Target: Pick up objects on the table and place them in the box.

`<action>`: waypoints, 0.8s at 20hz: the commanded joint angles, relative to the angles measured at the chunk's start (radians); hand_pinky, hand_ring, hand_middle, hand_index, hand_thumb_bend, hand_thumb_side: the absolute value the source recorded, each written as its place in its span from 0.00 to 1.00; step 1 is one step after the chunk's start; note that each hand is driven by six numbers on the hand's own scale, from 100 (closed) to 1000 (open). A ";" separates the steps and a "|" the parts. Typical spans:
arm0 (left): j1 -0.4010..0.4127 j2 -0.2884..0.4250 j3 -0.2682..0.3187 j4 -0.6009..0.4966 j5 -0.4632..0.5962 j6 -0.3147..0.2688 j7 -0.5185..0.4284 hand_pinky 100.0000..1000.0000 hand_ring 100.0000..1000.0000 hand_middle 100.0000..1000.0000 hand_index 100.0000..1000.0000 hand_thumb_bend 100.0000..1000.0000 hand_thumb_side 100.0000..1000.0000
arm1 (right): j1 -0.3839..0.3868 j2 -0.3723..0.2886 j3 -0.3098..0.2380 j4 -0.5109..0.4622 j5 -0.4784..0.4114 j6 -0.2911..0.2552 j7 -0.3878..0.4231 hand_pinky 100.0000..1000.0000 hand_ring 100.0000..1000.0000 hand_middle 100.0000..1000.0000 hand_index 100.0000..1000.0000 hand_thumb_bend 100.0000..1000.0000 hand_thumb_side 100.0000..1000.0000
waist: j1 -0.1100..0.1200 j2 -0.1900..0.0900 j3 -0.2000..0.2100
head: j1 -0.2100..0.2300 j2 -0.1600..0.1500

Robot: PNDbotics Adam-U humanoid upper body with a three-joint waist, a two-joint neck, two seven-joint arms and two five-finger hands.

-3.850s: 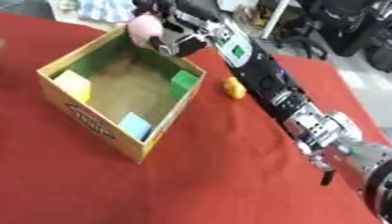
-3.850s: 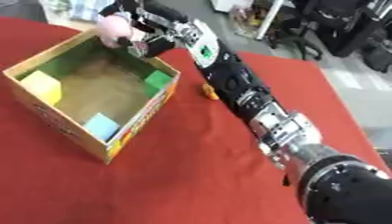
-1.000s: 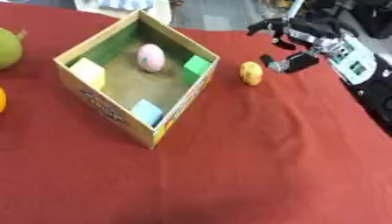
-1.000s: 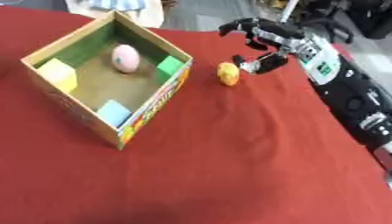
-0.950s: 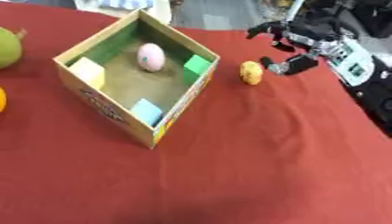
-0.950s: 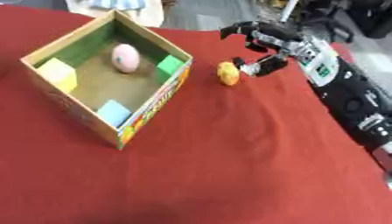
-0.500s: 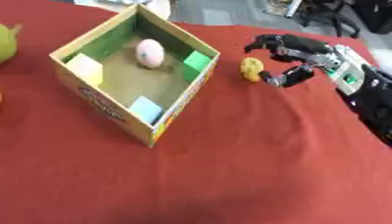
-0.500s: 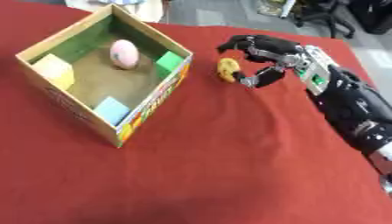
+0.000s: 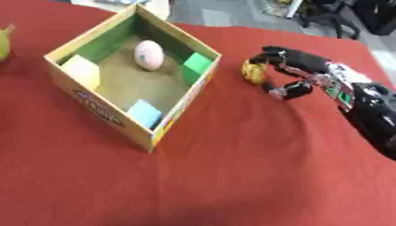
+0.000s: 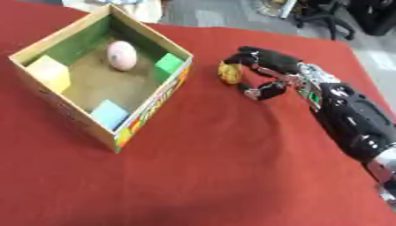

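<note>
Red cloth (image 9: 232, 167) covers the whole table, and on it sits an open cardboard box (image 9: 166, 126) with yellow outer walls, green inner walls and a brown floor, set askew so that one corner points toward the near edge. Inside the box lies a pink egg-shaped object (image 9: 148, 54) near the far wall, resting on the floor. Blocks lie at three corners: a pale yellow one (image 9: 82, 71) on the left, a green one (image 9: 198, 63) on the right and a light blue one (image 9: 144, 112) at the near side.

Just to the right of the box, apart from its wall, a small yellow rounded object (image 9: 252, 72) sits on the cloth (darker brownish patches mark its surface; what it is cannot be made out). The robot's right hand (image 10: 267, 70) reaches in from the right side and curves around this object: the upper fingers (image 10: 246, 57) arch over its far side and touch or nearly touch it, while the thumb (image 10: 261, 92) stays below and to the right, its tip touching or nearly touching it. The hand is spread in a wide claw and not closed on the object. Its black forearm (image 10: 352, 121) runs back toward the lower right.

At the far left edge of the left eye view, a green-yellow rounded fruit (image 9: 3, 43) shows partly, cut off by the frame.
</note>
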 commanded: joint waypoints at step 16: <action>-0.019 0.017 -0.011 -0.015 -0.041 0.003 -0.007 0.82 0.80 0.76 0.77 0.00 0.55 | -0.007 -0.054 -0.013 0.034 0.002 -0.002 -0.233 1.00 0.00 0.76 0.94 0.00 0.04 | -0.027 0.020 -0.007 | -0.018 -0.042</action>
